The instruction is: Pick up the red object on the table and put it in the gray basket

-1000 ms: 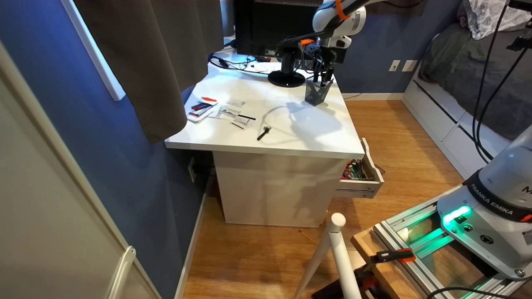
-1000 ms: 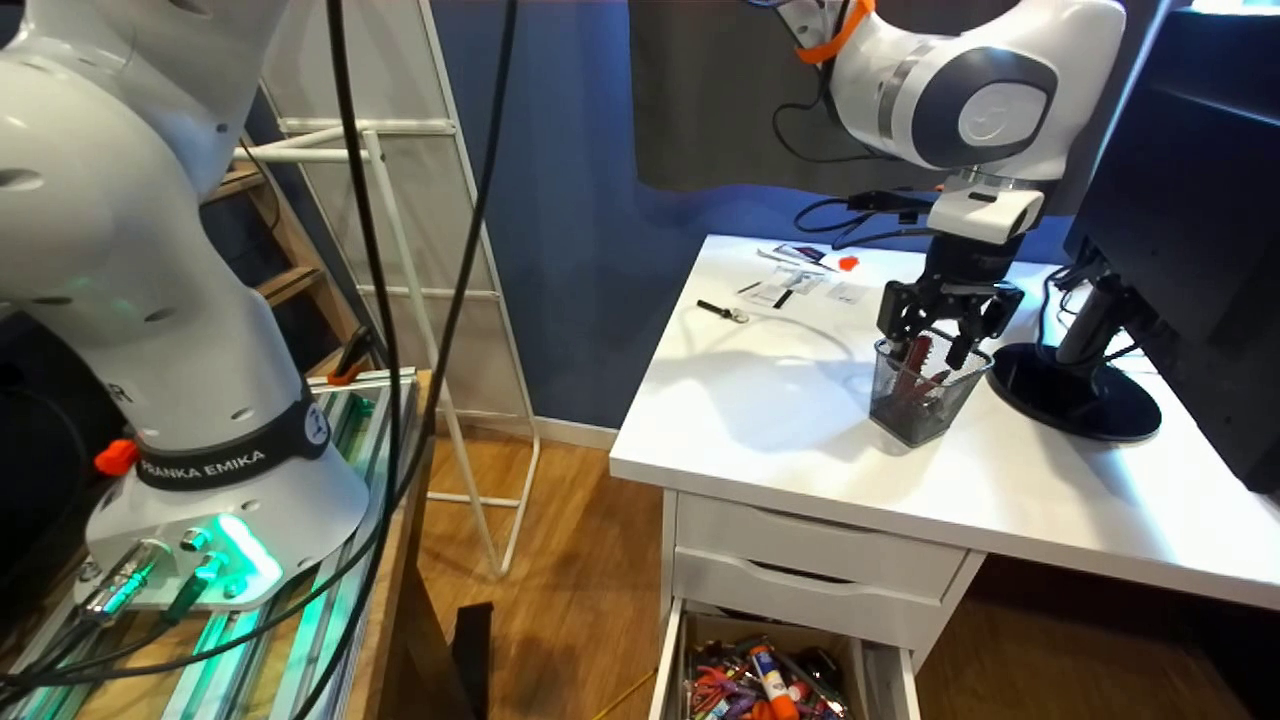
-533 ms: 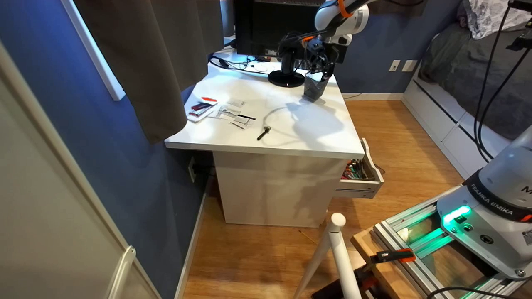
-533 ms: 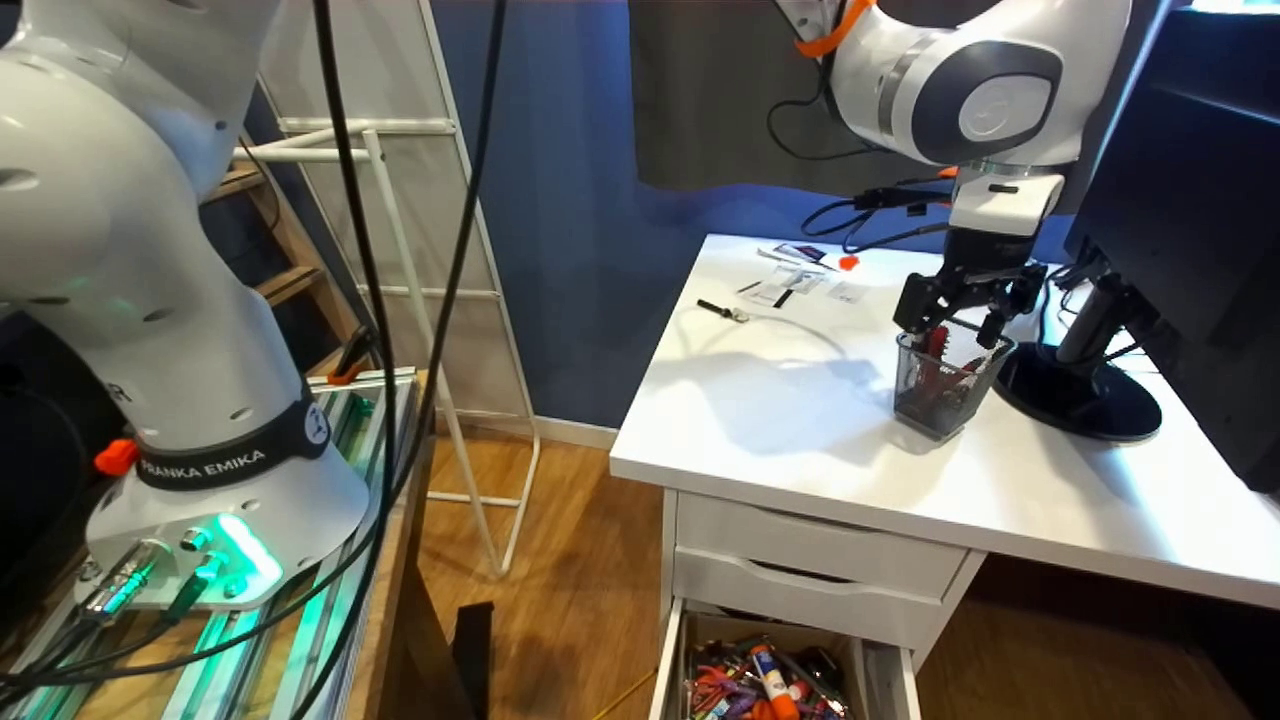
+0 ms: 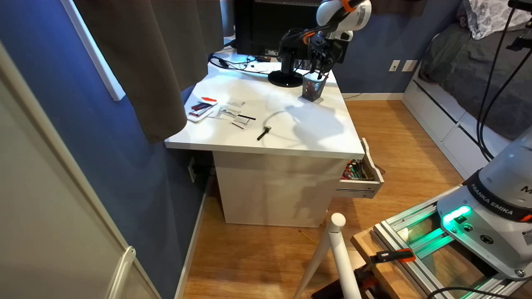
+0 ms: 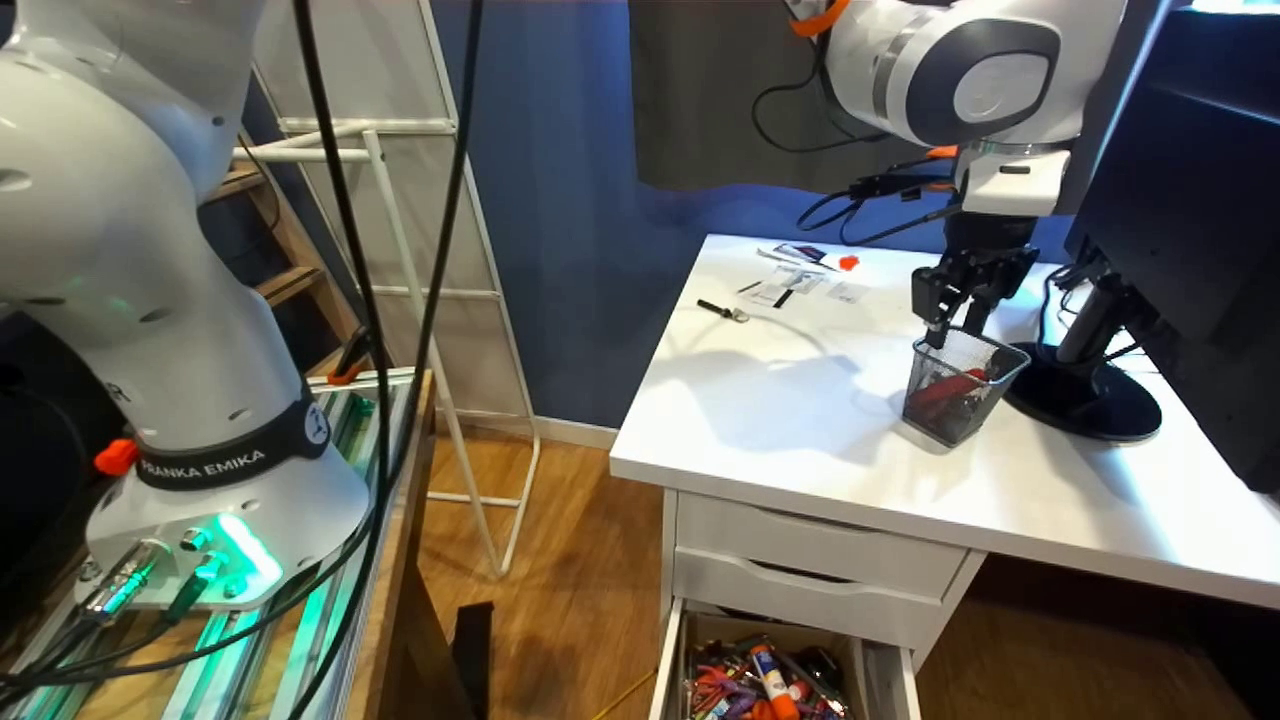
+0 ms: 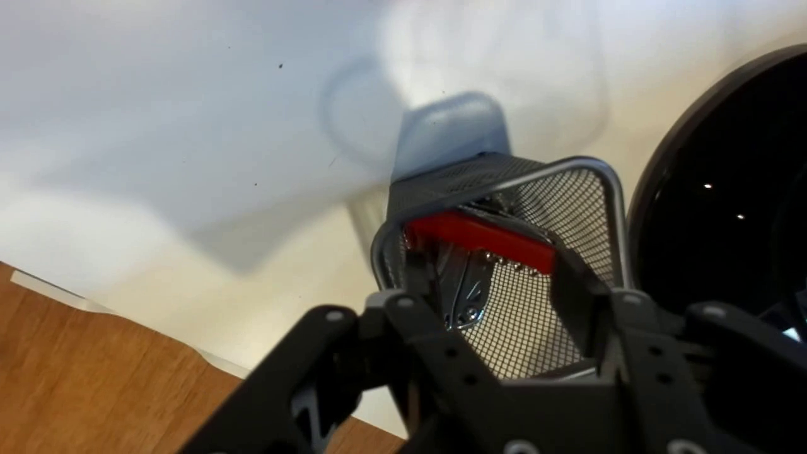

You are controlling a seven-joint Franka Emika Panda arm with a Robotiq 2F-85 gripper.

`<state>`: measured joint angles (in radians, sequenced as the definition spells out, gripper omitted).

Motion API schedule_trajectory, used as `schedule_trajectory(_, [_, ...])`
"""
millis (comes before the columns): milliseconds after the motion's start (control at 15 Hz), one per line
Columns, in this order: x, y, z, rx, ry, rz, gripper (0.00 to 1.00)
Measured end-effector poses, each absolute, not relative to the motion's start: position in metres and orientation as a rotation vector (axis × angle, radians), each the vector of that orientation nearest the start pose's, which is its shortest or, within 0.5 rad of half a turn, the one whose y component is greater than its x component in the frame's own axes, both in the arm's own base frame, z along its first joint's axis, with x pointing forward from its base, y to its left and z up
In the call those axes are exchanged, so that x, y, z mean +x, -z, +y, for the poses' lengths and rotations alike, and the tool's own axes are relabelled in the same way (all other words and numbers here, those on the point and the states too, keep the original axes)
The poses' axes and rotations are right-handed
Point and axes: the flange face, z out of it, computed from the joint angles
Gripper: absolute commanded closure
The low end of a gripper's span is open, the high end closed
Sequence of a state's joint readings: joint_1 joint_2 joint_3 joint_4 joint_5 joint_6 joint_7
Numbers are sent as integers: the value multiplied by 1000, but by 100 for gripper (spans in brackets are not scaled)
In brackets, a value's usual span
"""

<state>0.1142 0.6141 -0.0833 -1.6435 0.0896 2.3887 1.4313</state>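
The gray basket [image 5: 312, 89] is a dark gray wire-mesh container standing upright on the white desk; it also shows in an exterior view [image 6: 985, 410] and the wrist view [image 7: 583, 205]. The red object [image 7: 482, 238] lies tilted inside it in the wrist view, and red shows through the mesh in an exterior view [image 6: 948, 388]. My gripper [image 6: 955, 330] is just above the basket's mouth, fingertips at about rim height. In the wrist view the gripper [image 7: 492, 271] has its fingers wide apart, nothing held between them. The fingers partly cover the red object's ends.
A dark glossy item [image 7: 466, 296] is also in the basket. The monitor's round black base [image 6: 1080, 400] stands close beside it. Papers and pens [image 5: 228, 113], an orange-red item [image 5: 209, 99] and a small black tool [image 6: 722, 312] lie on the desk. An open drawer [image 6: 780, 680] is below.
The red object stood up past the rim beside a finger earlier; now it lies low in the basket. The basket has shifted slightly toward the monitor base, and my gripper has shifted and turned with it.
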Motion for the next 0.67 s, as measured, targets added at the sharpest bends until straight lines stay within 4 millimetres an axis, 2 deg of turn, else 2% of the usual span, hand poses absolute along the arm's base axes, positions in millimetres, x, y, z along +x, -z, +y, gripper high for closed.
schedule_trajectory(200, [699, -271, 37, -2337, 126, 1929, 98])
schedule_trajectory(400, [698, -282, 42, -2427, 161, 1783, 100])
schedule_trajectory(467, [696, -290, 43, -2460, 192, 1718, 74])
schedule_trajectory(533, [693, -299, 43, -2490, 226, 1649, 74])
schedule_trajectory(667, [680, -316, 44, -2561, 270, 1510, 64])
